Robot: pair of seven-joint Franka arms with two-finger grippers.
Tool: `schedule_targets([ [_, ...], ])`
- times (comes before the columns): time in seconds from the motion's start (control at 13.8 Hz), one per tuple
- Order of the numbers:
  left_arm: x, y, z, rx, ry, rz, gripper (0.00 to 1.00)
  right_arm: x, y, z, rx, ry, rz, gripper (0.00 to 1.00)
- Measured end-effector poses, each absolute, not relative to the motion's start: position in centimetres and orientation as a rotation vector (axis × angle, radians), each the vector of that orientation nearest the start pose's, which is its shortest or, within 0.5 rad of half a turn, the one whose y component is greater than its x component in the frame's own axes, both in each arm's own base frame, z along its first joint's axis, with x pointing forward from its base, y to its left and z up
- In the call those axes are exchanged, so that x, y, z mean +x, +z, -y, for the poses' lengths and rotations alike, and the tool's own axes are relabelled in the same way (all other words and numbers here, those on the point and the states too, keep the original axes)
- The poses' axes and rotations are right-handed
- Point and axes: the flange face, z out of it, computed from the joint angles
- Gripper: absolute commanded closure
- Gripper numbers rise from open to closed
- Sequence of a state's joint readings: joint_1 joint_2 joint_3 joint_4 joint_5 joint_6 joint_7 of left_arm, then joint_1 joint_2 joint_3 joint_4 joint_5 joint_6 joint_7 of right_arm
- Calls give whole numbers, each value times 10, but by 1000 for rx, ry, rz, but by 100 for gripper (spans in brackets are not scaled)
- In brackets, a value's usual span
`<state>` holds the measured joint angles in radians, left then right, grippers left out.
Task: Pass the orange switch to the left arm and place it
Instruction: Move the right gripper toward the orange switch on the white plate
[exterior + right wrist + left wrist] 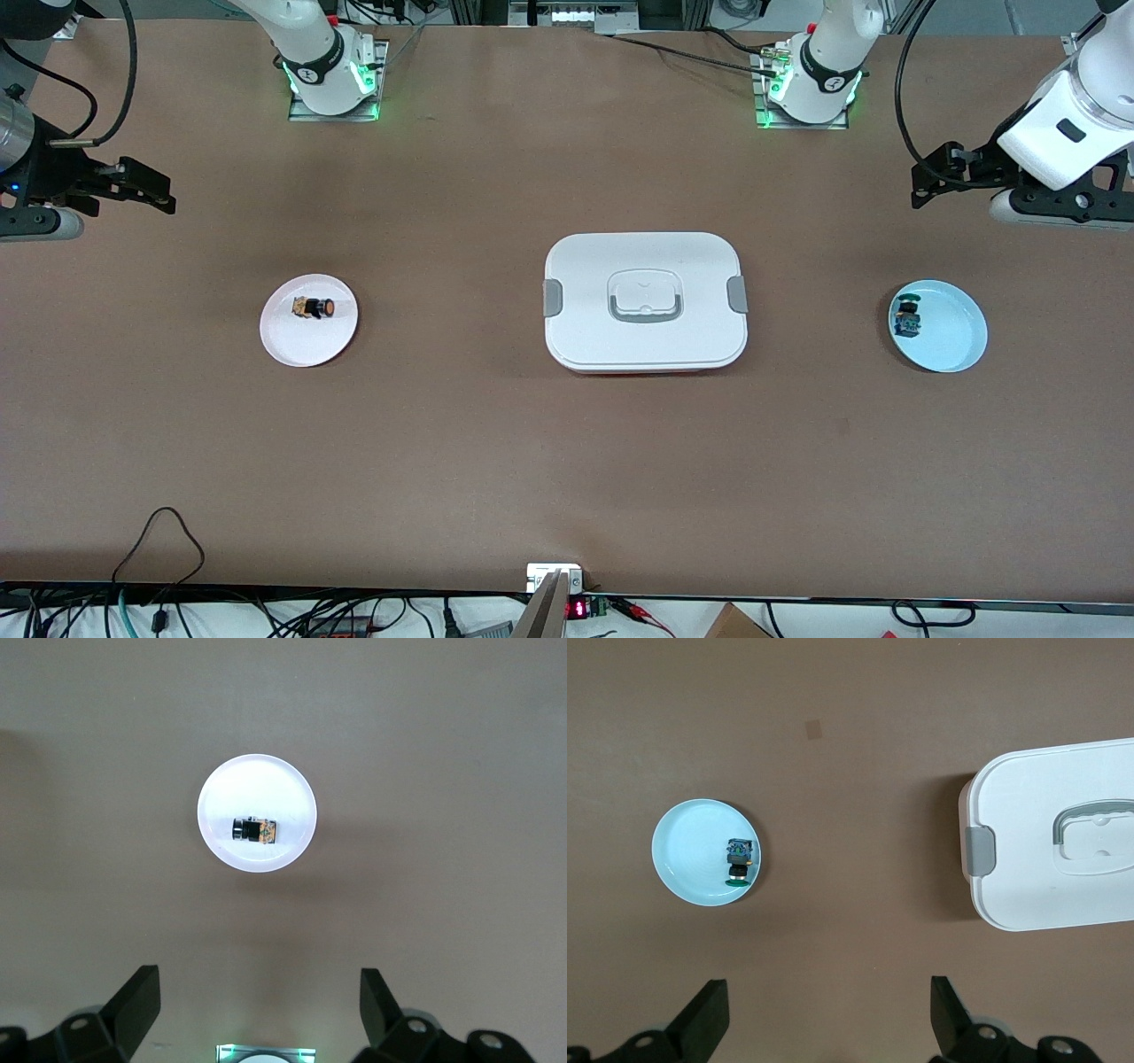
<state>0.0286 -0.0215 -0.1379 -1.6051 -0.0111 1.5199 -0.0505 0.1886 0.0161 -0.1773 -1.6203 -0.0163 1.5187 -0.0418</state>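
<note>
The orange switch (315,307) is seen lying on its side on a white plate (288,341), toward the right arm's end of the table (443,461). In the right wrist view the switch (254,828) is shown at the middle of the plate (221,784), well apart from the fingers (133,1001), which are spread wide with nothing between them. The right gripper (146,190) is held in the air over bare table at that end, off to the side of the plate, and nothing is gripped.

The box (645,301) is set at the middle of the table, between the two plates, its lid closed and its grey clips at the sides.

A green switch (906,317) is found on a blue plate (952,332) toward the left arm's end. The left gripper (939,177) is held over bare table there, its fingers (704,1014) likewise parted and empty.
</note>
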Motion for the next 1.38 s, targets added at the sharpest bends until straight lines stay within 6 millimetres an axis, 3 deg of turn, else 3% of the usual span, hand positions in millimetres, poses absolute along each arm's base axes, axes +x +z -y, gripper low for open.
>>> schedule_targets([
  [0.58, 537, 614, 53, -3139, 137, -70, 0, 552, 585, -4, -3152, 200, 78, 0],
  [1.09, 537, 614, 53, -3139, 138, -70, 0, 569, 546, -7, -3156, 301, 72, 0],
  [1.38, 537, 615, 53, -3140, 133, -69, 0, 587, 514, -14, -3165, 318, 83, 0],
])
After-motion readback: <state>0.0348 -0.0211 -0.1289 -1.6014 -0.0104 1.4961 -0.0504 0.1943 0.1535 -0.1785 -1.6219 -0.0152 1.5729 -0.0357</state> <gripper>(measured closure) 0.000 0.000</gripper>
